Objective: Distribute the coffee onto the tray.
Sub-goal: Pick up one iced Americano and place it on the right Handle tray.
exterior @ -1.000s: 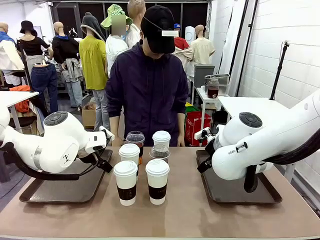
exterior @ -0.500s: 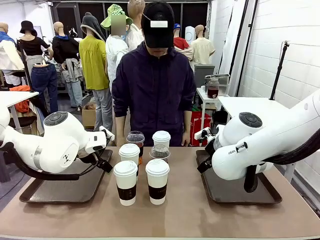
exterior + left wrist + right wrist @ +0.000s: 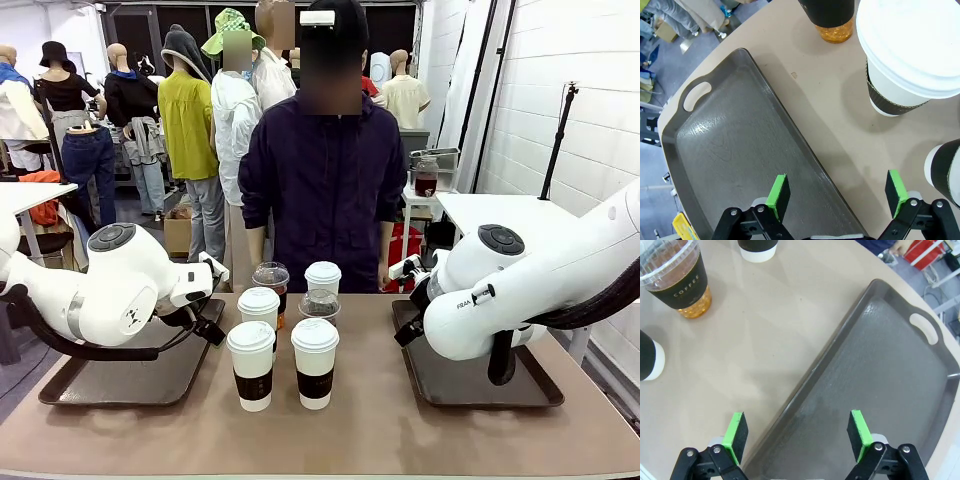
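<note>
Bright even indoor light; soft shadows; wrist views edge-warped.

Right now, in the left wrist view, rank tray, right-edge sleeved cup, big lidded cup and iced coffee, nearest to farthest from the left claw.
1. Tray, partly under the left claw.
2. Sleeved cup, right edge.
3. White-lidded cup, upper right.
4. Iced coffee, top edge.

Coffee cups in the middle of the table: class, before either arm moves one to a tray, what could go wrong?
1. The cups stand tightly packed: the left gripper, fingers open, closing on the front left paper cup might knock the front right paper cup beside it.
2. The iced coffee stands behind the paper cups; reaching it first could tip them.
3. The left tray has a raised rim; a cup set on it may topple.
</note>
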`<state>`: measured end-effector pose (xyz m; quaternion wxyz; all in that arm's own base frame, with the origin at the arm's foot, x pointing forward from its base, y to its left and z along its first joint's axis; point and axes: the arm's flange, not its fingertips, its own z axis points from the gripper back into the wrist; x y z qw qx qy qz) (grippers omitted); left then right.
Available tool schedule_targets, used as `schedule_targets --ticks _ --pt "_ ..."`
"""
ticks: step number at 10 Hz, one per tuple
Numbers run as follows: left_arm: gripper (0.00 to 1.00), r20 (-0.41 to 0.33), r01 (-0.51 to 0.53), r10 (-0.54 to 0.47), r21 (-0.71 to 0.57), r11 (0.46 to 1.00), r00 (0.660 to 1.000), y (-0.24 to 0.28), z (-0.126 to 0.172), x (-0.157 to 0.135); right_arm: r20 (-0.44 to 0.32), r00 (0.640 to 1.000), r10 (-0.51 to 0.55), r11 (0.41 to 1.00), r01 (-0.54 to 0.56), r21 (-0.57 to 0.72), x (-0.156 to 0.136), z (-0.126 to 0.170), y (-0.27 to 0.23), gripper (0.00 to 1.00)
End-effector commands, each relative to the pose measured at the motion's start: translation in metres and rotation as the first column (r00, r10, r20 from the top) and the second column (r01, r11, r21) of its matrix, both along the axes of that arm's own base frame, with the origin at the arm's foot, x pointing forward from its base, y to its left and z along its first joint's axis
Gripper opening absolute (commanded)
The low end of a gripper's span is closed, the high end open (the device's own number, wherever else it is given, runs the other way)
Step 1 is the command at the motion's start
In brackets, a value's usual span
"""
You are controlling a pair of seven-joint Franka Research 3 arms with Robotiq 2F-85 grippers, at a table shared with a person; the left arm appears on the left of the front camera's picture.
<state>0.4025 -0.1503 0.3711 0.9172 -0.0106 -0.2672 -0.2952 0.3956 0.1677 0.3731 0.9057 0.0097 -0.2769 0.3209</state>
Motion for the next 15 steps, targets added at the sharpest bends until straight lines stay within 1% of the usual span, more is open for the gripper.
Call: schedule_targets --ticks 1,3,4,6,7,8,10,12,15 --pt "1.0 0.0 0.0 0.0 0.0 1.0 1.0 0.0 0.0 0.0 0.0 1.0 0.0 1.0 0.0 0.001 0.0 0.0 0.0 1.0" --pt "1.0 0.0 0.0 0.0 0.0 1.0 1.0 0.0 0.0 0.0 0.0 1.0 0.0 1.0 0.0 0.0 0.0 0.0 0.0 1.0" --pt "1.0 0.003 -0.011 0.011 0.016 1.0 1.0 0.003 0.01 0.001 -0.001 1.0 0.011 1.0 -0.011 -0.001 0.002 0.009 0.001 1.0" --pt "1.0 0.033 -0.019 0.018 0.046 0.999 0.999 0.005 0.042 0.0 0.004 1.0 0.025 1.0 -0.025 0.002 0.0 0.038 -0.001 1.0" --pt "1.0 0.04 -0.013 0.011 0.059 0.998 0.999 0.005 0.063 -0.003 0.01 0.999 0.039 0.999 -0.039 0.01 -0.003 0.057 -0.002 1.0" --pt "1.0 0.049 -0.005 0.001 0.064 0.998 0.999 0.003 0.081 -0.005 0.007 0.998 0.067 0.997 -0.067 0.024 -0.006 0.075 -0.003 1.0" --pt "1.0 0.042 0.026 -0.028 0.05 0.998 0.999 -0.003 0.116 -0.011 0.0 0.99 0.142 0.989 -0.142 0.049 -0.016 0.112 -0.004 1.0" --pt "1.0 0.066 0.019 -0.023 0.062 0.998 0.998 -0.002 0.141 -0.017 0.012 0.983 0.185 0.982 -0.185 0.046 -0.022 0.134 -0.004 1.0" --pt "1.0 0.069 0.028 -0.032 0.063 0.998 0.997 0.0 0.144 -0.017 0.007 0.982 0.191 0.979 -0.191 0.069 -0.019 0.138 -0.008 1.0"
